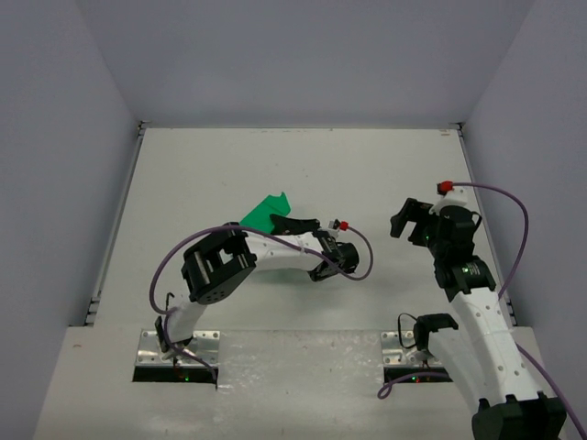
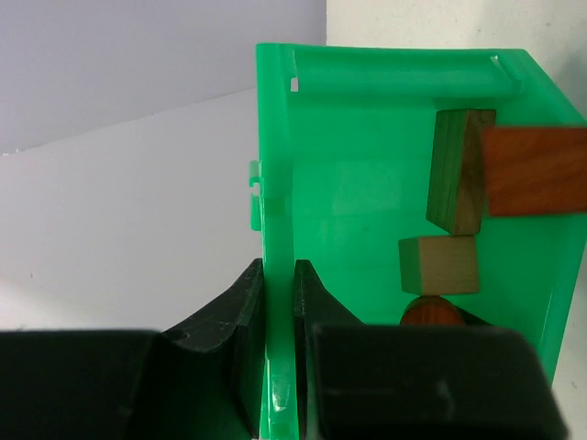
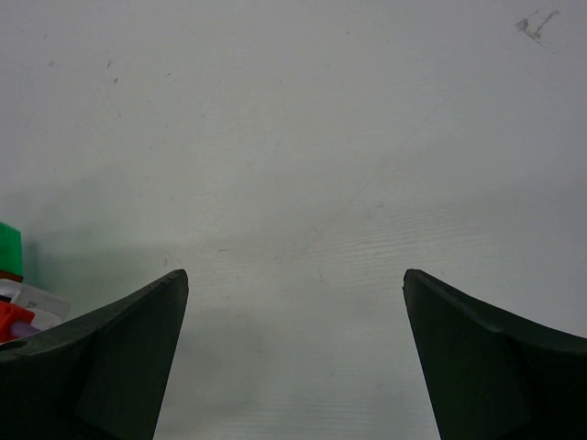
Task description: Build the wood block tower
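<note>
Left gripper [image 2: 278, 284] is clamped on the side wall of the green bin [image 2: 348, 183], one finger inside and one outside. Wooden blocks [image 2: 463, 137] lie within the bin, just beyond the inner finger. The tan cube [image 2: 440, 264] is nearest. Past it the dark brown slab [image 2: 456, 183] stands on edge against a reddish-brown bar [image 2: 537, 170], whose long axis runs crosswise out of frame. A rounded reddish piece [image 2: 431, 312] is mostly hidden. No tower is begun.

Right gripper [image 3: 293, 275] hangs with jaws wide apart over bare table [image 3: 293, 137], well apart from the bin, so the left arm is nearer. Judgement: the blocks must leave the bin first. The table is white and flat, with pale walls [image 1: 293, 55] on three sides and ample room.
</note>
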